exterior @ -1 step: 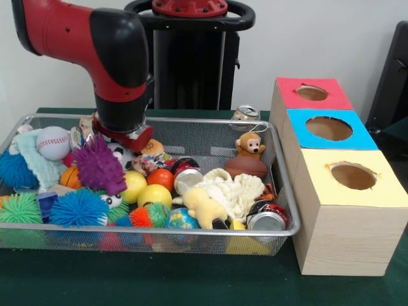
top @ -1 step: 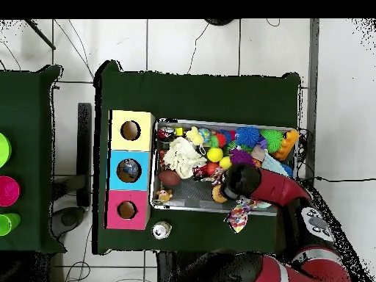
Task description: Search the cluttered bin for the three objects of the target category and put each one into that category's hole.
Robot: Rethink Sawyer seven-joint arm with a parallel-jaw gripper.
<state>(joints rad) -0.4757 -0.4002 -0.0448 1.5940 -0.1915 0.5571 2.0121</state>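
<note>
The hand (exterior @ -1 step: 122,135) is down low in the wire bin (exterior @ -1 step: 191,126), at the back edge near one end, with the fat red-and-black arm (exterior @ -1 step: 95,44) bending down to it. Can't tell if it's apart, together or clamped on something; the wrist housing blocks the business end in both views (annoying).

Right beside the hand there's a purple spiky ball (exterior @ -1 step: 97,166), and just in front of it a yellow ball (exterior @ -1 step: 134,185) and an orange-red ball (exterior @ -1 step: 160,178). A baseball (exterior @ -1 step: 53,141) sits off to the side of it, against the bin wall. Further out, mid-bin, is a heap of cream cloth with a yellow soft toy (exterior @ -1 step: 204,207), plus a couple of cans (exterior @ -1 step: 266,220). Well away at the other end: a small monkey toy (exterior @ -1 step: 250,145) sitting behind a brown football (exterior @ -1 step: 245,167).

Past that end of the bin, on the green worktop (exterior @ -1 step: 159,280), stands the wooden box with red (exterior @ -1 step: 312,93), blue (exterior @ -1 step: 329,128) and yellow (exterior @ -1 step: 352,175) holes. One can (exterior @ -1 step: 246,113) stands outside the bin behind it.

The task doesn't say which category is the target, so I'm guessing, but balls are what's closest. My advice: pick one that's sitting on top and free, come straight down over its middle, lift clear of the rim before swinging across, then drop only once centred over the hole.
</note>
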